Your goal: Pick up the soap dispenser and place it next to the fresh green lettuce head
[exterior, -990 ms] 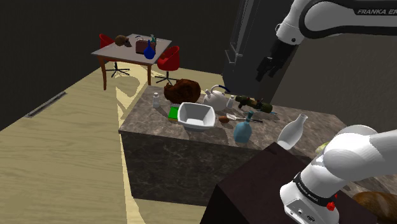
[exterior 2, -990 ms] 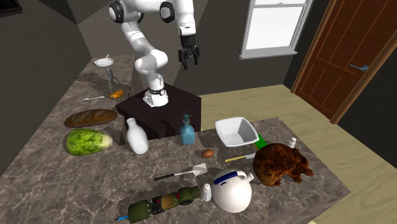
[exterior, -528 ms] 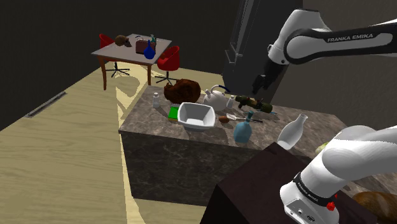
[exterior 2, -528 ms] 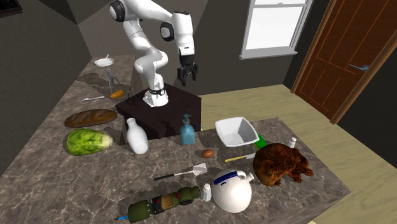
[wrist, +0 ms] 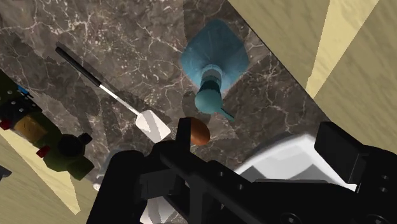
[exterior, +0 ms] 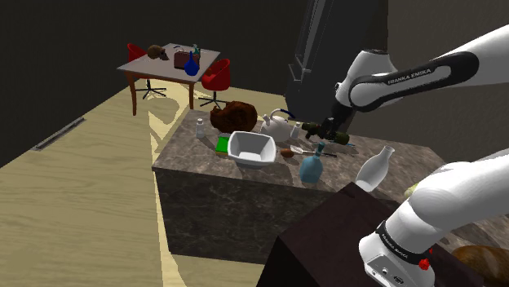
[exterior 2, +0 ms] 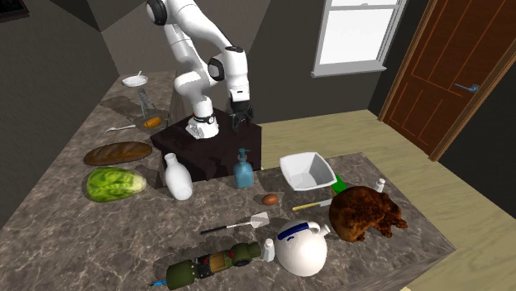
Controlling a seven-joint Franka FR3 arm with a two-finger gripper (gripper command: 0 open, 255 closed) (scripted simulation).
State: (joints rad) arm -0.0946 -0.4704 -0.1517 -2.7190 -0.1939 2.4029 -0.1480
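Observation:
The soap dispenser (exterior 2: 243,171) is a blue bottle with a pump top. It stands upright on the dark marble counter (exterior 2: 99,240), just in front of the dark stand (exterior 2: 217,145). It also appears in the shoulder view (exterior: 311,168) and, from above, in the wrist view (wrist: 213,60). The green lettuce head (exterior 2: 113,183) lies at the second exterior view's left, beside a white bottle (exterior 2: 176,177). My gripper (exterior 2: 239,122) hangs open in the air above the dispenser, holding nothing and touching nothing. It is also in the shoulder view (exterior: 329,132) and the wrist view (wrist: 232,145).
Near the dispenser are a white bowl (exterior 2: 308,170), a brown egg (exterior 2: 270,199), a spatula (exterior 2: 241,223), a white teapot (exterior 2: 300,246), a lying green bottle (exterior 2: 211,264) and a brown roast (exterior 2: 365,213). A bread loaf (exterior 2: 118,153) lies behind the lettuce.
The arm has lowered the open gripper from high above the stand down toward the counter over the dispenser. Nothing on the counter has moved.

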